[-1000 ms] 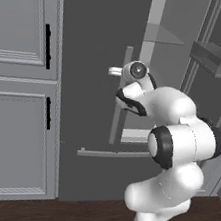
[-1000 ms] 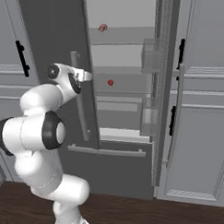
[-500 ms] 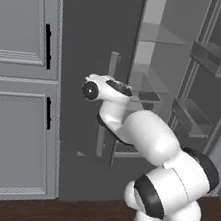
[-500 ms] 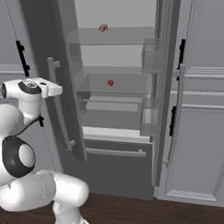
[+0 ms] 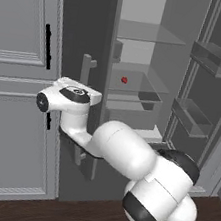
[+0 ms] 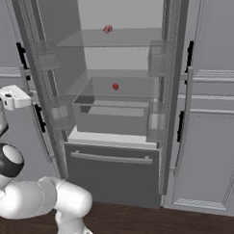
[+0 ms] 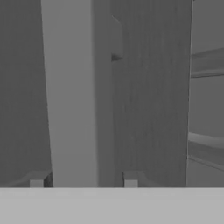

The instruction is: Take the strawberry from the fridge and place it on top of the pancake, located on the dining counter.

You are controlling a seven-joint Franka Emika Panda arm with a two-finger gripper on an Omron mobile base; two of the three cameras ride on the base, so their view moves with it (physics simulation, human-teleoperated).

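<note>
The fridge (image 6: 120,114) stood with both of its upper doors swung open, showing a pale interior with glass shelves, while the bottom drawer (image 6: 113,173) with its silver bar stayed shut. In the right base view the strawberry (image 6: 115,86) sat on the middle glass shelf, at about twelve o'clock from the drawer's bar, and a paler mottled pinkish lump (image 6: 107,28) lay on the shelf above it, nearly straight up at twelve o'clock from the berry. In the left base view the same strawberry (image 5: 124,80) showed as a small red dot at roughly two o'clock from the robot's hand.

The left fridge door (image 5: 82,77) stood edge-on in that view, its silver handle (image 5: 88,63) just above the hand. In the hand view the gripper (image 7: 83,180) had its two grey fingertips (image 7: 36,180) set apart, one to each side of the pale vertical bar handle (image 7: 70,92); the bar rose between them, and both pads looked slightly clear of it, so the claw was parted around the handle rather than clamped on it. Light grey panelled cabinets (image 5: 14,92) with black handles flanked the fridge at nine o'clock from the arm.
</note>
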